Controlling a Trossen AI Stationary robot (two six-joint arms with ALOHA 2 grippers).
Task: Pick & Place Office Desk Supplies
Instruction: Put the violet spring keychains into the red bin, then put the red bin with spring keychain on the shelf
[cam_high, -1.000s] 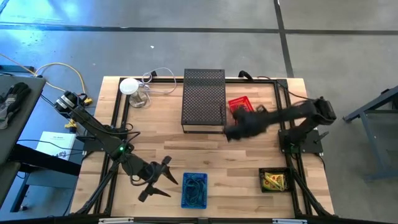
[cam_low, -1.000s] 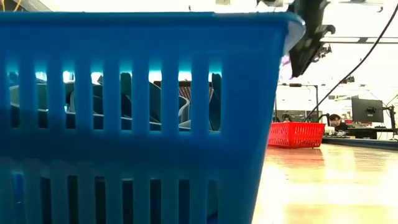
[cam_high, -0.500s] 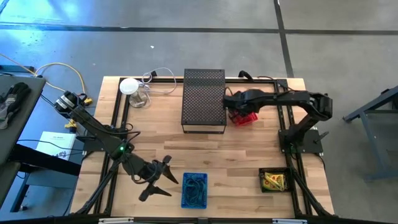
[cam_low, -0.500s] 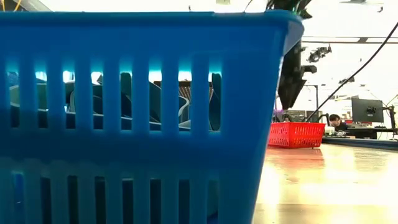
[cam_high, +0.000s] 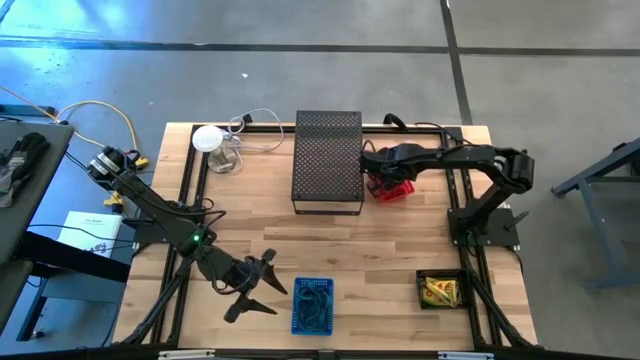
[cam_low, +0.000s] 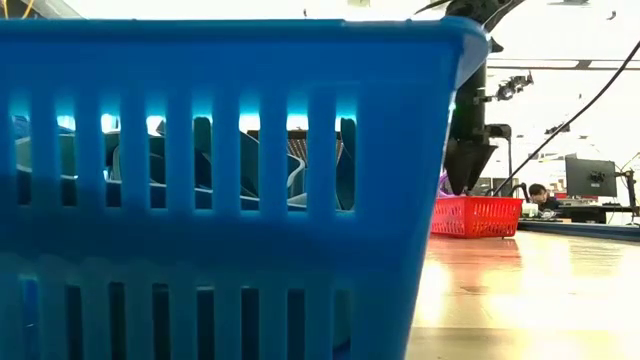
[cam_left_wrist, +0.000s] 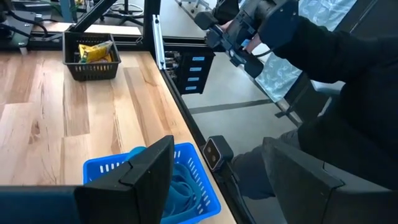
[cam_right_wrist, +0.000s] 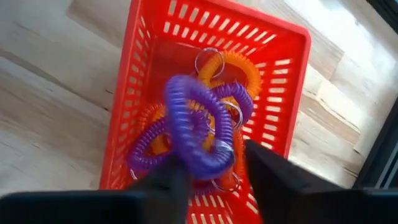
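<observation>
Purple coil loop (cam_right_wrist: 198, 127), a spiral wrist-band with a metal ring, sits right between the right gripper (cam_right_wrist: 211, 171) fingers, which stand a narrow way apart on either side of it; whether they still pinch it or it already rests on the pile beneath cannot be told. Beneath it lies a heap of orange coil loops (cam_right_wrist: 233, 68) and more purple ones, all inside the red basket (cam_right_wrist: 142, 74). In the high view that red basket (cam_high: 392, 178) stands at about 1 o'clock of the table's middle, just beside the tall black mesh box (cam_high: 327, 160), with the right gripper (cam_high: 376, 172) reaching over it from the right arm's base side.

From table level the right arm hangs straight down over the red basket (cam_low: 478, 216), with the blue basket (cam_low: 230, 150) filling the near foreground.

Left gripper (cam_high: 262, 283) hovers at about 7 o'clock of the table, its fingers spread wide and empty, just beside the blue basket (cam_high: 312, 305), which holds dark blue loops. A small black basket (cam_high: 440, 290) with yellow-and-red packets (cam_left_wrist: 96, 51) sits at about 4 o'clock. A white round object (cam_high: 207, 138) with a thin cable lies near 11 o'clock
</observation>
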